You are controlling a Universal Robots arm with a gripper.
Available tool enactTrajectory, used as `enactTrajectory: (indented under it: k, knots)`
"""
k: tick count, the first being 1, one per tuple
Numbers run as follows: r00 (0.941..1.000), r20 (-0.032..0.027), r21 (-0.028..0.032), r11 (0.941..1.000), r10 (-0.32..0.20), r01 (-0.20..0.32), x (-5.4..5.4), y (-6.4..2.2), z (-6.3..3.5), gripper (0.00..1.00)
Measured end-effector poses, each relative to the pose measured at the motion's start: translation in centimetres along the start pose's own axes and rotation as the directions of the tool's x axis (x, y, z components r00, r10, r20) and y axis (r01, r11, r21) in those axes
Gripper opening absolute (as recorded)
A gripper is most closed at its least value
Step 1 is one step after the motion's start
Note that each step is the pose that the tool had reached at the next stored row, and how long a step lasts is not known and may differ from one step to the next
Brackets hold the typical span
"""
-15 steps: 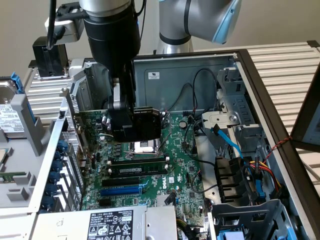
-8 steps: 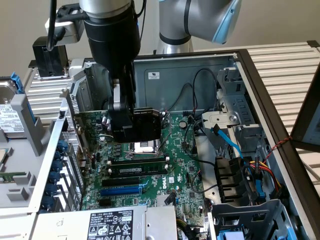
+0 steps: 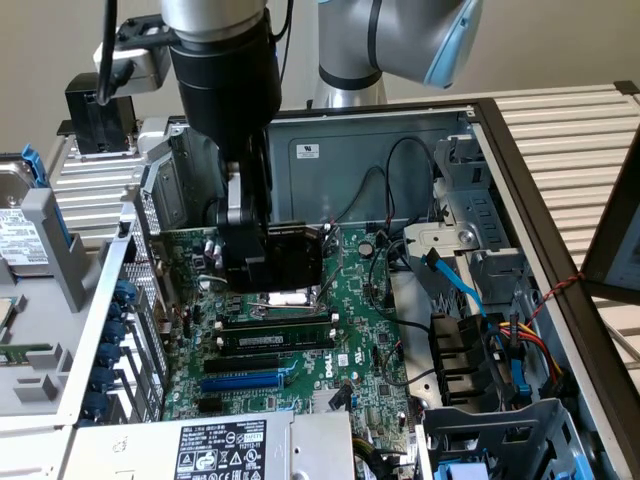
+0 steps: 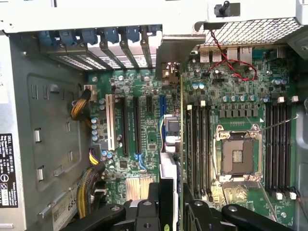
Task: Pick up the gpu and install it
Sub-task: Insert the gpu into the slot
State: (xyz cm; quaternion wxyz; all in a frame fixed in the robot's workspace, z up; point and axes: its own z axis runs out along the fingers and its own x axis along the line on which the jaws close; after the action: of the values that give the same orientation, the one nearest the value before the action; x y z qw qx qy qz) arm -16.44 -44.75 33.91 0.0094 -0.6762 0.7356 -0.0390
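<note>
My gripper (image 3: 252, 272) reaches down into the open computer case and is shut on the gpu (image 3: 297, 258), whose black shroud shows beside the fingers. In the wrist view the gpu (image 4: 169, 166) stands edge-on between my fingers (image 4: 153, 208), with its silver end bracket (image 4: 177, 48) pointing toward the case's rear slot covers. The card hangs above the green motherboard (image 4: 144, 159), over the strip between the blue expansion slot (image 4: 162, 103) and the nearest memory slots (image 4: 199, 144). The bare CPU socket (image 4: 238, 156) lies just beyond those slots.
A power supply (image 3: 225, 448) sits at the case's near edge. Drive cages and coloured cables (image 3: 500, 350) crowd the exterior view's right. A labelled hard drive (image 3: 15, 235) lies outside the case at the exterior view's left. Blue slot latches (image 4: 103, 34) line the rear.
</note>
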Motion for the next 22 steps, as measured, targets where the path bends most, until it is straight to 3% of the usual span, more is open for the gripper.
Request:
enactTrajectory:
  k: [2,3,4,8,11,13,15,16,18,22]
  knots:
    - [0.9998,-0.02,0.0014,1.0,-0.003,0.004,-0.2,0.02,0.09,0.28]
    - [0.9996,-0.0274,0.0019,1.0,-0.005,0.005,-0.3,0.03,0.15,0.28]
    - [0.9995,-0.03,0.0021,1.0,-0.008,0.008,-0.3,0.05,0.26,0.28]
    - [0.9992,-0.0296,0.0016,0.9996,-0.028,0.028,-0.4,0.08,0.92,0.28]
    - [0.9988,-0.0242,0.0005,0.9991,-0.043,0.043,-0.4,0.09,1.26,0.28]
    - [0.9988,-0.01,-0.0037,0.9989,-0.047,0.047,-0.4,0.1,1.36,0.28]
    - [0.9989,0.0053,-0.0133,0.9988,-0.047,0.047,-0.4,0.1,1.44,0.28]
    - [0.9989,0.0093,-0.0186,0.9987,-0.047,0.047,-0.4,0.1,1.5,0.28]
    - [0.9988,0.0119,-0.0288,0.9985,-0.047,0.047,-0.2,0.1,1.66,0.28]
    - [0.9988,0.0168,-0.0356,0.9983,-0.047,0.047,0.4,0.03,2.29,0.28]
